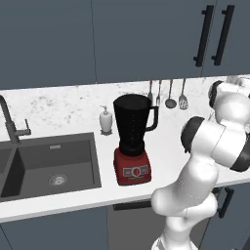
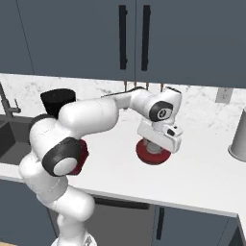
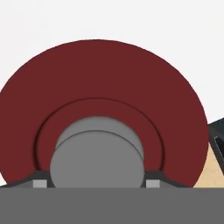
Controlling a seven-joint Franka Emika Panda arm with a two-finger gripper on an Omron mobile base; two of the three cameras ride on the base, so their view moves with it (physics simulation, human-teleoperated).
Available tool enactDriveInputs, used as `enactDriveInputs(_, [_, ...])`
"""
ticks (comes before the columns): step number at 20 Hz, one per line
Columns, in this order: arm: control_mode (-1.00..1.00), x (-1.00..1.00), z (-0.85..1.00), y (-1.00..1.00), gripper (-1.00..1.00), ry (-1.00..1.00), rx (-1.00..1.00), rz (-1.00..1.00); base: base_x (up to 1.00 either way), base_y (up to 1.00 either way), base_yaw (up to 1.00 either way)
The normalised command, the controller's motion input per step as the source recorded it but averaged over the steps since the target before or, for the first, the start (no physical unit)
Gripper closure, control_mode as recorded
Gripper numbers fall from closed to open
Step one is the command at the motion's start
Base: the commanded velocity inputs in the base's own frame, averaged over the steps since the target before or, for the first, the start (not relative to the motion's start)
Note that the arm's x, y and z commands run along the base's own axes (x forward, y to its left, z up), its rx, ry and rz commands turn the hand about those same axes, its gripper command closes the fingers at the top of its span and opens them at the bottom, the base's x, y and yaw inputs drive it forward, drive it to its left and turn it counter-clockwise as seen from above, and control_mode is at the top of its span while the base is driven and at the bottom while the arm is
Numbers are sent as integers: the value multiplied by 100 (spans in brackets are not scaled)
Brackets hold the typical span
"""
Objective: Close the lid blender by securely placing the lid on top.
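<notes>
One step in hand: lifting the lid (image 2: 153, 153), which is held above the countertop (image 2: 202, 173) well to the right of the blender (image 1: 133, 141). Gripper (image 3: 97, 183) is down over it, jaws either side of the grey centre cap (image 3: 97, 159); it's clamped. Next, by my read: carry to the open jar mouth, seat level.

The glossy white, rounded robot arm (image 2: 86, 117) is built of thick tubular links joined by bulging elbows. Dark charcoal bands and round black caps mark its joints, one cap bearing a small pale emblem. Its boxy white hand (image 2: 161, 135) carries a small dark slot on one side. The pedestal is white too.
</notes>
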Motion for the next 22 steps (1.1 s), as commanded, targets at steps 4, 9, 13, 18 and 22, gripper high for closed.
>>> enactDriveInputs(4, [-100,-57,95,99,100,0,-4,0,0,0,0])
enactDriveInputs(9, [-100,-36,100,100,100,0,-8,0,0,0,0])
enactDriveInputs(13, [-100,-27,100,100,100,-7,-11,0,0,0,0])
enactDriveInputs(18, [-100,-16,100,100,100,-15,-16,0,0,0,0])
enactDriveInputs(22, [-100,-3,100,98,100,-13,-17,0,0,0,0])
